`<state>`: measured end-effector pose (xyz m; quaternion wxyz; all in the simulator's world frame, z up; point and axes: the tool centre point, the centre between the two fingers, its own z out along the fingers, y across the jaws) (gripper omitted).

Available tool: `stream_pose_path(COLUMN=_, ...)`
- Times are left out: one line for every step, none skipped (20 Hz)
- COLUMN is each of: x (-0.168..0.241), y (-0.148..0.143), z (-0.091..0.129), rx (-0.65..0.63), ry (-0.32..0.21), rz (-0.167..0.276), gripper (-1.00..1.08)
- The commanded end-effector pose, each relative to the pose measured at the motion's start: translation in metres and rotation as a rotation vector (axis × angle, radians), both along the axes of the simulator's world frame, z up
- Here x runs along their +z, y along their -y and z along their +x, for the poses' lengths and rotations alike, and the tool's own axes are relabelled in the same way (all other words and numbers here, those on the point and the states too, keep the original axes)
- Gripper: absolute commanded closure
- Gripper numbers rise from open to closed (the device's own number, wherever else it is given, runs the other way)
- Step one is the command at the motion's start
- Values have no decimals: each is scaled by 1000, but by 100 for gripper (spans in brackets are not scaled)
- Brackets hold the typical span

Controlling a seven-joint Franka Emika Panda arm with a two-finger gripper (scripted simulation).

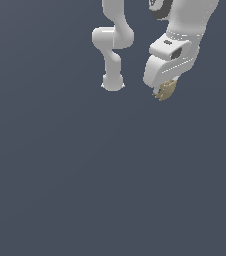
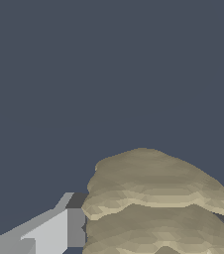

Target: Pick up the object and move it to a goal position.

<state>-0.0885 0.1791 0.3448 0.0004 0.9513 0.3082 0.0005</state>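
Since the gripper hangs aloft clenched on the tan object, pickup looks done; carrying to an unmarked goal apparently remains.

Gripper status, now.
Gripper: shut on the chunk, with a finger against its side.

A plain, uniform dark blue-grey surface fills both views. The white arm's base appears to stand on it, though the contact is unclear.
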Motion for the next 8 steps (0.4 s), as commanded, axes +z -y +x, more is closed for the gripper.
stream_pose_path(x=11, y=-6, z=-1, rx=-1, ry=-1, rz=0, gripper=108)
stream_pose_path(x=14, y=-9, z=-2, rx=-1, ry=-1, rz=0, gripper=108)
stream_pose_path(x=17, y=-10, z=-2, rx=-1, ry=-1, rz=0, gripper=108)
stream_pose_path(x=19, y=-11, z=-2, rx=-2, ry=-1, rz=0, gripper=108)
stream_pose_path(x=21, y=-13, z=-2, rx=-2, ry=-1, rz=0, gripper=108)
stream_pose_path(x=22, y=-13, z=-2, rx=-2, ry=-1, rz=0, gripper=108)
stream_pose_path(x=23, y=-14, z=-2, rx=-2, ry=-1, rz=0, gripper=108)
stream_pose_path(x=23, y=-14, z=-2, rx=-2, ry=-1, rz=0, gripper=108)
